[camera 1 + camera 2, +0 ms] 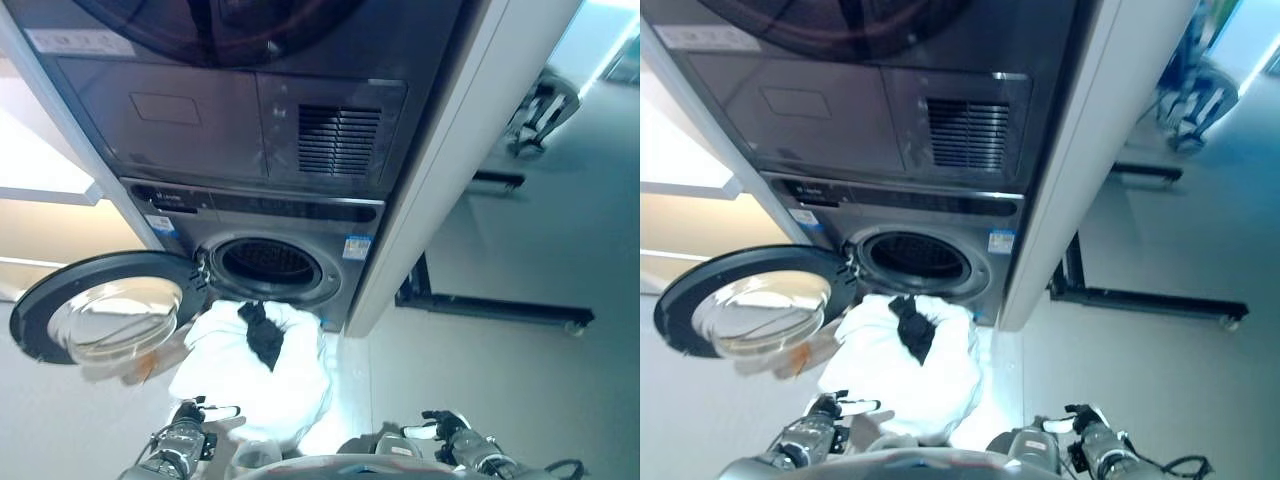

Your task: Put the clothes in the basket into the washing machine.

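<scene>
The clothes [255, 370], a white heap with a dark piece on top, lie just below the washer [270, 262] mouth, its door [100, 305] swung open. The left hand [185, 435] and right hand [450, 435] show low beneath the washer; whether their fingers hold anything cannot be told. The heap likely needs lifting over the lip and pushing deep inside.

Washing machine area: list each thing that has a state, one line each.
Washing machine door: swung fully open to the left.
Drum opening: uncovered, dark inside.
White clothes: piled below the opening, outside the drum.
Black garment: lying on the white pile.
Left robot hand: low, fingers unclear.
Right robot hand: low, fingers unclear.
</scene>
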Motion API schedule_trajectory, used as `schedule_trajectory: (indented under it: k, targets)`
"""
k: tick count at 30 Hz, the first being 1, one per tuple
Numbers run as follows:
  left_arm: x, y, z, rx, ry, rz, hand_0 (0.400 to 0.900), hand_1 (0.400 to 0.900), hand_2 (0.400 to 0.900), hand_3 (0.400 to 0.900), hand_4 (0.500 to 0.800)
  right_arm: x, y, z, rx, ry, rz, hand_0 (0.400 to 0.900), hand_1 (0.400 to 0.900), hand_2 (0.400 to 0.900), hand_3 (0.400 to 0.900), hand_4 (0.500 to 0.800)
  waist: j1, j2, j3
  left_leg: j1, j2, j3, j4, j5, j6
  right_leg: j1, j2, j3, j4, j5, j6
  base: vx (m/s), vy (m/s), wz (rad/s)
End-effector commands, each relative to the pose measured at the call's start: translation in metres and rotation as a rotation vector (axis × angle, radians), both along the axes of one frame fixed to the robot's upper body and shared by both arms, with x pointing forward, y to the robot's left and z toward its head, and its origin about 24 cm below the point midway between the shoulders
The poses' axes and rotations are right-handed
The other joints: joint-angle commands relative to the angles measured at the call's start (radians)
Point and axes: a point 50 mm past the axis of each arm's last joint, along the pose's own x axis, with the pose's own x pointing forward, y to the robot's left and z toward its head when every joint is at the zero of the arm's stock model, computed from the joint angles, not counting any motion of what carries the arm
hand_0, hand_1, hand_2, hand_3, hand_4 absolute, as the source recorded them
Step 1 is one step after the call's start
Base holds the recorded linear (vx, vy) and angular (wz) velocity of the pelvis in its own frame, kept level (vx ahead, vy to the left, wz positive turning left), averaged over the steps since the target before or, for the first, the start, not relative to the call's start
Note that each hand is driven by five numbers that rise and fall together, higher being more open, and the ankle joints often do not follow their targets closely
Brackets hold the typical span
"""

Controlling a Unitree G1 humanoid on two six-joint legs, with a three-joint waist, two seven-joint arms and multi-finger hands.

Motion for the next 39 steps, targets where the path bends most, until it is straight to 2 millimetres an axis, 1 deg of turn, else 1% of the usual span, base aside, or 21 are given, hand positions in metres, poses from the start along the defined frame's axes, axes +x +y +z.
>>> schedule_trajectory:
  k: [1, 2, 3, 4, 5, 6, 7, 8, 12, 13, 15, 16, 19, 21, 27, 28, 31, 34, 39]
  targets:
    - [0.077, -0.005, 0.038, 0.027, -0.242, -0.042, 0.900, 0.900, 0.900, 0.900, 0.800, -0.006, -0.027, 0.005, -0.100, 0.052, -0.012, 0.900, 0.900, 0.900, 0.900, 0.800, -0.078, 0.011, 0.055, -0.124, -0.023, -0.090, 0.194, -0.061, -0.026, -0.093, -0.009, 0.096, -0.196, 0.152, -0.013, -0.04, -0.222, 0.97]
    - [0.092, -0.012, 0.046, 0.025, -0.291, -0.062, 0.900, 0.900, 0.900, 0.900, 0.800, 0.001, -0.030, 0.009, -0.105, 0.036, -0.020, 0.900, 0.900, 0.900, 0.900, 0.800, -0.097, 0.006, 0.079, -0.152, -0.024, -0.119, 0.244, -0.086, -0.036, -0.132, -0.014, 0.138, -0.235, 0.175, -0.009, -0.05, -0.227, 0.85]
    - [0.102, -0.017, 0.052, 0.024, -0.328, -0.073, 0.900, 0.900, 0.900, 0.900, 0.800, 0.009, -0.032, 0.011, -0.110, 0.024, -0.020, 0.900, 0.900, 0.900, 0.900, 0.800, -0.104, 0.000, 0.095, -0.183, -0.021, -0.134, 0.293, -0.105, -0.045, -0.139, -0.027, 0.147, -0.274, 0.170, -0.007, -0.03, -0.208, 0.52]
    - [0.107, -0.021, 0.056, 0.022, -0.354, -0.073, 0.900, 0.900, 0.900, 0.900, 0.800, 0.013, -0.030, 0.012, -0.114, 0.026, -0.010, 0.900, 0.900, 0.900, 0.900, 0.800, -0.103, -0.010, 0.100, -0.211, -0.017, -0.133, 0.327, -0.112, -0.045, -0.106, -0.023, 0.139, -0.308, 0.134, -0.005, 0.04, -0.209, 0.21]
    - [0.110, -0.029, 0.056, 0.011, -0.377, -0.064, 0.900, 0.900, 0.900, 0.900, 0.800, 0.014, -0.030, 0.012, -0.125, 0.040, 0.005, 0.900, 0.900, 0.900, 0.900, 0.800, -0.102, -0.013, 0.104, -0.228, 0.001, -0.140, 0.375, -0.121, -0.050, -0.086, -0.027, 0.145, -0.301, 0.112, -0.012, 0.07, -0.178, 0.17]
    - [0.116, -0.033, 0.061, 0.011, -0.404, -0.071, 0.900, 0.900, 0.900, 0.900, 0.800, 0.017, -0.029, 0.013, -0.133, 0.039, 0.008, 0.900, 0.900, 0.900, 0.900, 0.800, -0.107, -0.016, 0.117, -0.248, 0.024, -0.145, 0.415, -0.132, -0.058, -0.094, -0.024, 0.154, -0.275, 0.088, -0.007, 0.07, -0.151, 0.21]
    - [0.121, -0.034, 0.065, 0.014, -0.424, -0.072, 0.900, 0.900, 0.900, 0.900, 0.800, 0.019, -0.029, 0.014, -0.138, 0.034, 0.007, 0.900, 0.900, 0.900, 0.900, 0.800, -0.110, -0.017, 0.126, -0.266, 0.038, -0.144, 0.436, -0.136, -0.062, -0.098, -0.017, 0.157, -0.256, 0.067, -0.003, -0.01, -0.102, 0.21]
    - [0.127, -0.034, 0.070, 0.012, -0.452, -0.067, 0.900, 0.900, 0.900, 0.900, 0.800, 0.023, -0.029, 0.016, -0.149, 0.023, 0.008, 0.900, 0.900, 0.900, 0.900, 0.800, -0.111, -0.018, 0.135, -0.280, 0.051, -0.140, 0.459, -0.140, -0.067, -0.114, -0.019, 0.147, -0.232, 0.059, -0.004, -0.05, -0.063, 0.12]
    - [0.158, -0.036, 0.099, -0.015, -0.595, -0.039, 0.900, 0.900, 0.900, 0.900, 0.800, 0.054, -0.034, 0.031, -0.195, -0.065, 0.028, 0.900, 0.900, 0.900, 0.900, 0.800, -0.129, -0.003, 0.183, -0.363, 0.084, -0.142, 0.521, -0.159, -0.075, -0.234, 0.001, 0.157, -0.104, 0.015, -0.012, -0.17, 0.019, 0.03]
    - [0.168, -0.033, 0.111, -0.024, -0.639, -0.023, 0.900, 0.900, 0.900, 0.900, 0.800, 0.064, -0.036, 0.037, -0.207, -0.088, 0.036, 0.900, 0.900, 0.900, 0.900, 0.800, -0.132, 0.001, 0.192, -0.403, 0.088, -0.146, 0.545, -0.163, -0.074, -0.275, 0.006, 0.160, -0.060, -0.004, -0.016, -0.19, 0.024, -0.07]
    - [0.179, -0.030, 0.126, -0.038, -0.693, 0.001, 0.900, 0.900, 0.900, 0.900, 0.800, 0.073, -0.037, 0.042, -0.217, -0.110, 0.043, 0.900, 0.900, 0.900, 0.900, 0.800, -0.133, 0.001, 0.202, -0.452, 0.095, -0.152, 0.578, -0.170, -0.073, -0.316, 0.012, 0.163, -0.015, -0.029, -0.022, -0.16, -0.010, -0.06]
    - [0.190, -0.026, 0.141, -0.040, -0.737, 0.013, 0.900, 0.900, 0.900, 0.900, 0.800, 0.079, -0.038, 0.046, -0.222, -0.129, 0.045, 0.900, 0.900, 0.900, 0.900, 0.800, -0.132, -0.002, 0.215, -0.507, 0.098, -0.159, 0.622, -0.178, -0.073, -0.346, 0.015, 0.163, 0.021, -0.049, -0.029, -0.15, -0.045, -0.02]
    - [0.207, -0.023, 0.168, -0.053, -0.813, 0.030, 0.900, 0.900, 0.900, 0.900, 0.800, 0.086, -0.038, 0.051, -0.224, -0.155, 0.031, 0.900, 0.900, 0.900, 0.900, 0.800, -0.127, -0.007, 0.234, -0.601, 0.099, -0.170, 0.698, -0.193, -0.072, -0.404, 0.019, 0.161, 0.082, -0.077, -0.038, -0.12, -0.060, 0.02]
    - [0.212, -0.022, 0.177, -0.058, -0.841, 0.036, 0.900, 0.900, 0.900, 0.900, 0.800, 0.089, -0.038, 0.052, -0.224, -0.165, 0.030, 0.900, 0.900, 0.900, 0.900, 0.800, -0.124, -0.011, 0.242, -0.640, 0.102, -0.176, 0.729, -0.199, -0.073, -0.429, 0.022, 0.160, 0.106, -0.087, -0.040, -0.08, -0.052, 0.03]
    - [0.227, -0.021, 0.211, -0.046, -0.955, 0.089, 0.900, 0.900, 0.900, 0.900, 0.800, 0.088, -0.037, 0.052, -0.203, -0.192, 0.028, 0.900, 0.900, 0.900, 0.900, 0.800, -0.112, -0.044, 0.268, -0.779, 0.113, -0.200, 0.830, -0.216, -0.081, -0.516, 0.032, 0.154, 0.181, -0.111, -0.047, -0.05, -0.058, 0.01]
    - [0.228, -0.021, 0.215, -0.042, -0.967, 0.097, 0.900, 0.900, 0.900, 0.900, 0.800, 0.087, -0.037, 0.051, -0.200, -0.192, 0.028, 0.900, 0.900, 0.900, 0.900, 0.800, -0.110, -0.046, 0.273, -0.788, 0.118, -0.207, 0.867, -0.258, -0.087, -0.521, 0.034, 0.156, 0.216, -0.149, -0.038, 0.04, -0.030, 0.03]
    - [0.233, -0.022, 0.229, -0.022, -1.010, 0.131, 0.900, 0.900, 0.900, 0.900, 0.800, 0.085, -0.036, 0.050, -0.191, -0.197, 0.022, 0.900, 0.900, 0.900, 0.900, 0.800, -0.108, -0.061, 0.280, -0.844, 0.131, -0.219, 0.910, -0.263, -0.091, -0.555, 0.036, 0.151, 0.245, -0.155, -0.040, 0.00, -0.039, 0.11]
    - [0.238, -0.021, 0.243, 0.009, -1.050, 0.159, 0.900, 0.900, 0.900, 0.900, 0.800, 0.081, -0.036, 0.047, -0.179, -0.203, 0.020, 0.900, 0.900, 0.900, 0.900, 0.800, -0.103, -0.077, 0.292, -0.898, 0.146, -0.242, 0.957, -0.270, -0.095, -0.591, 0.035, 0.147, 0.278, -0.166, -0.044, -0.01, -0.059, 0.18]
    - [0.243, -0.022, 0.262, 0.035, -1.086, 0.175, 0.900, 0.900, 0.900, 0.900, 0.800, 0.087, -0.027, 0.049, -0.153, -0.247, 0.033, 0.900, 0.900, 0.900, 0.900, 0.800, -0.091, -0.101, 0.307, -0.974, 0.145, -0.272, 1.010, -0.281, -0.096, -0.642, 0.040, 0.141, 0.305, -0.169, -0.045, -0.02, -0.062, 0.09]
